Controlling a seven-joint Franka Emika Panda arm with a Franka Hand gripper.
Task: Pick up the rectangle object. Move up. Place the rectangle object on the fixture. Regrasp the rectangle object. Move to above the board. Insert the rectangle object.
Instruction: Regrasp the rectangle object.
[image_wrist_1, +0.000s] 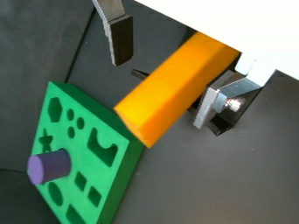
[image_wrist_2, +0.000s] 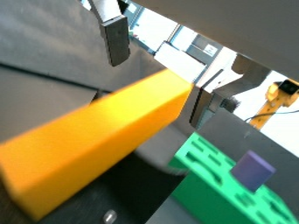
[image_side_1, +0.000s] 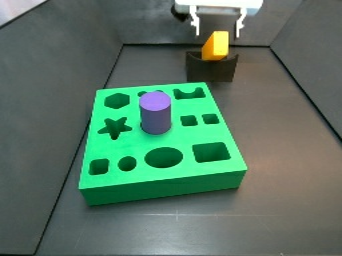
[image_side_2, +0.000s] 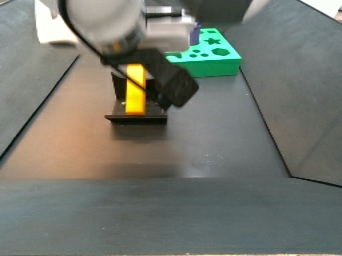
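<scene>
The orange-yellow rectangle object stands tilted in the notch of the dark fixture at the back of the floor, also seen in a side view on the fixture. My gripper is right above it, open, with its fingers on either side of the block. In both wrist views the rectangle object lies between the fingers: one pad stands clear of it with a gap, the other finger sits close beside it. The green board lies nearer the front.
A purple cylinder stands upright in the board, also visible in both wrist views. Dark walls enclose the floor on both sides.
</scene>
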